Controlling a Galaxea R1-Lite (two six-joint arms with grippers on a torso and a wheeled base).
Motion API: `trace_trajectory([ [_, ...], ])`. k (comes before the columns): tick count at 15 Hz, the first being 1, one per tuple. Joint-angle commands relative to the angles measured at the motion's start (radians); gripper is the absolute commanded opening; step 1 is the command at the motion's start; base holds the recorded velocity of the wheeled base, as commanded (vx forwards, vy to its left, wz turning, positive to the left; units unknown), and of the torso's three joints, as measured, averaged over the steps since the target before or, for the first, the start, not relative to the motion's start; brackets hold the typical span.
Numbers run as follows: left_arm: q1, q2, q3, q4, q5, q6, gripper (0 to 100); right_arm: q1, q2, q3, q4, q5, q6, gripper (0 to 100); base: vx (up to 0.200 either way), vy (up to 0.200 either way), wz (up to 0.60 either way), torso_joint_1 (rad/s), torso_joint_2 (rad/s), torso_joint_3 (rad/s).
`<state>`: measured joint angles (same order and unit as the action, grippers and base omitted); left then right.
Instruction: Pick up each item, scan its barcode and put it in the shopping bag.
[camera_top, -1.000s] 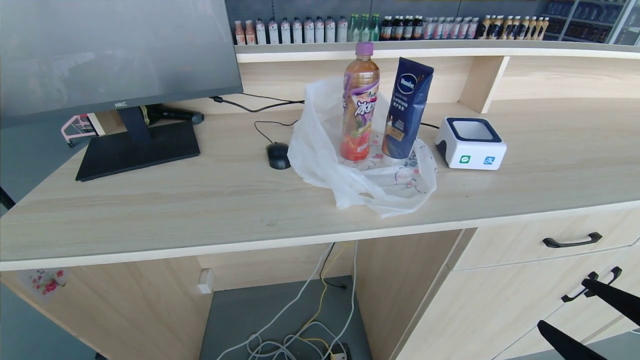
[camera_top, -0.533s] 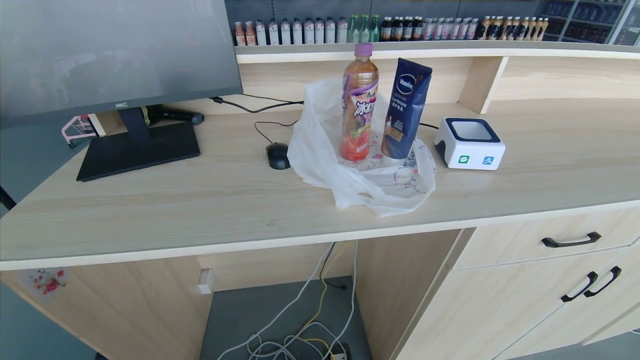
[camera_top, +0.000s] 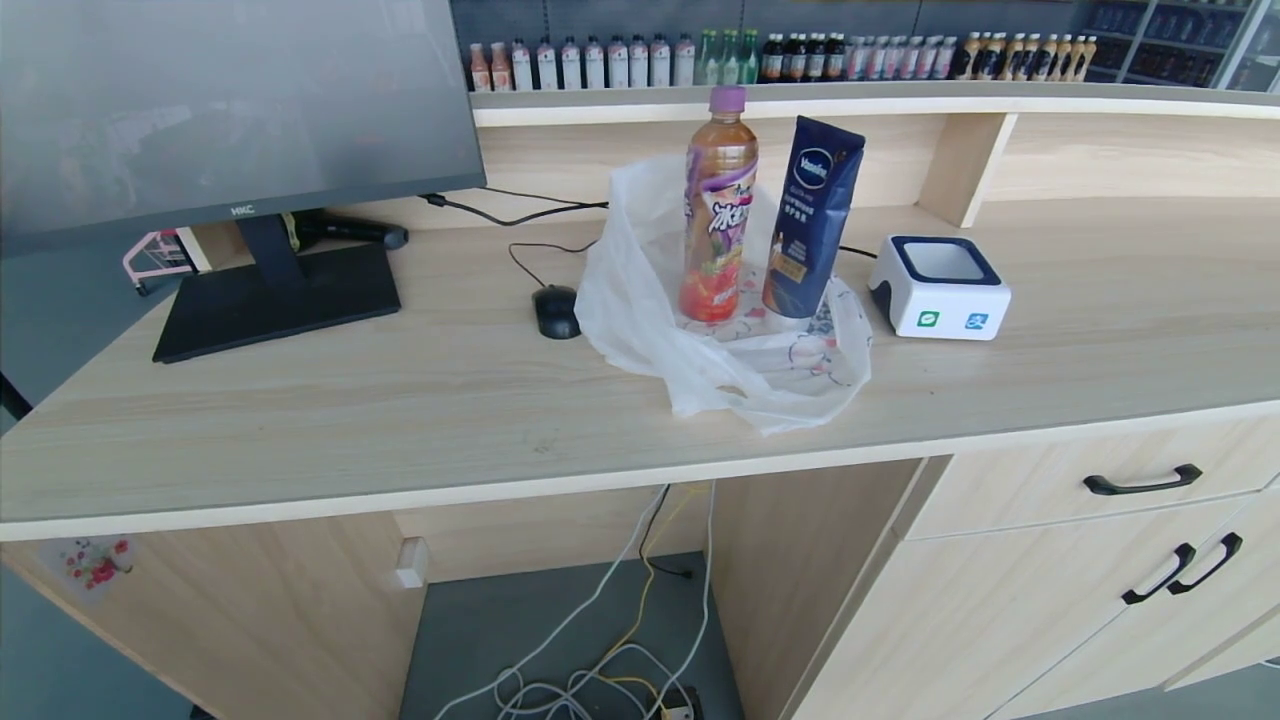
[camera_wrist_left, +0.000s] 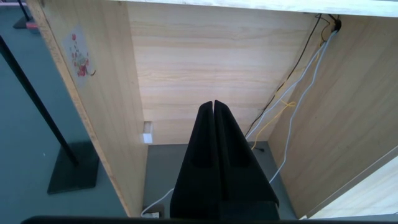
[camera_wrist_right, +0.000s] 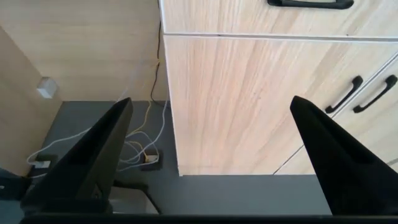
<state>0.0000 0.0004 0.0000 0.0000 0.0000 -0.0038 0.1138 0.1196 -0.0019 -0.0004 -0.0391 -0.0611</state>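
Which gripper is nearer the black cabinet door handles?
Right. The right gripper sits before the cabinet front, close to the door handles; the left gripper faces the open bay under the counter, farther off.

bottle (camera_top: 718, 210), tube (camera_top: 808, 220) seemingly in bag (camera_top: 622, 305)

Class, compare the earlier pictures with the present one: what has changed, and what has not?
The right end effector, open, has drawn back down and away from the cabinet handles. The bottle and blue tube stay upright in the shopping bag; the scanner is unmoved.
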Motion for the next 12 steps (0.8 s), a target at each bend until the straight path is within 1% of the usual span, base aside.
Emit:
trace_trajectory([
  [1,0.0,0.0,0.0,0.0,0.0,-0.001,0,-0.026,-0.024,0.0,0.0,-0.005,0.007,100,0.0,0.0,0.0,0.0,0.0,0.0],
  [3,0.0,0.0,0.0,0.0,0.0,-0.001,0,-0.134,0.009,0.0,0.0,-0.005,0.006,100,0.0,0.0,0.0,0.0,0.0,0.0],
  [4,0.0,0.0,0.0,0.0,0.0,-0.001,0,-0.157,-0.001,0.0,0.0,-0.005,0.006,100,0.0,0.0,0.0,0.0,0.0,0.0],
  [5,0.0,0.0,0.0,0.0,0.0,-0.001,0,-0.161,-0.054,0.0,0.0,-0.004,0.007,100,0.0,0.0,0.0,0.0,0.0,0.0],
  [6,0.0,0.0,0.0,0.0,0.0,0.001,0,-0.145,-0.069,0.0,0.0,-0.004,0.01,100,0.0,0.0,0.0,0.0,0.0,0.0],
  [7,0.0,0.0,0.0,0.0,0.0,0.001,0,-0.109,-0.12,0.0,0.0,-0.004,0.007,100,0.0,0.0,0.0,0.0,0.0,0.0],
  [11,0.0,0.0,0.0,0.0,0.0,0.001,0,-0.111,-0.118,0.0,0.002,-0.002,0.037,100,0.0,0.0,0.0,0.0,0.0,0.0],
  [12,0.0,0.0,0.0,0.0,0.0,0.001,0,-0.111,-0.118,0.0,0.002,-0.002,0.038,100,-0.2,0.0,0.0,-0.002,0.0,0.002],
])
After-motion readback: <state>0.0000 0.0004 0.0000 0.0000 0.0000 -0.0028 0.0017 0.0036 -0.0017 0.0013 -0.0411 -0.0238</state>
